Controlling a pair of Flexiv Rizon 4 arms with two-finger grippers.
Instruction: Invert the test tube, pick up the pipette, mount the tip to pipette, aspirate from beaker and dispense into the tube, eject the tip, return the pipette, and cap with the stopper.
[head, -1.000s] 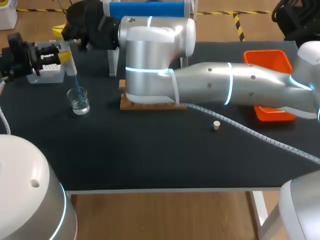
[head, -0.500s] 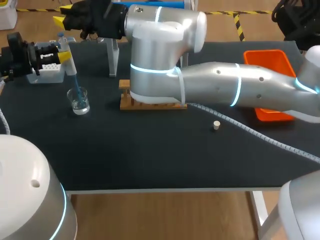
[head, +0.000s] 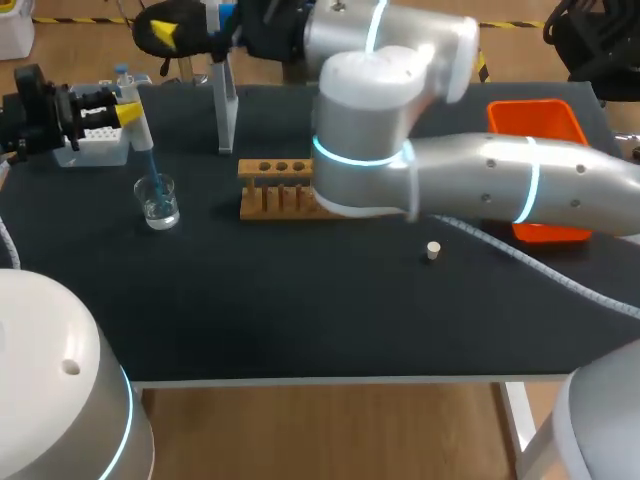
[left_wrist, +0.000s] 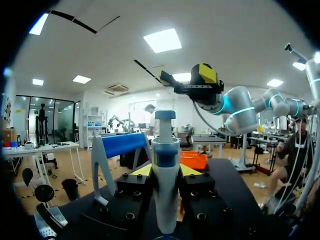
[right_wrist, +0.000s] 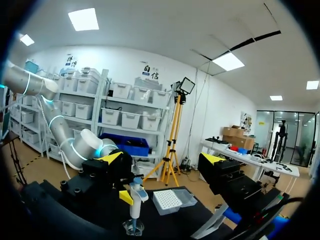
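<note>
Pinching a cylindrical pipette (left_wrist: 165, 170), left jaws hold it in glass beaker (head: 158, 200); right jaws spread.

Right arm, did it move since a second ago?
Yes. The right arm swung toward the orange tray, uncovering the wooden test tube rack it hid before.

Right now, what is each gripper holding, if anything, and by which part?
The left gripper holds the pipette by its body, below the plunger, tip in the beaker. The right gripper is open and empty.
</note>
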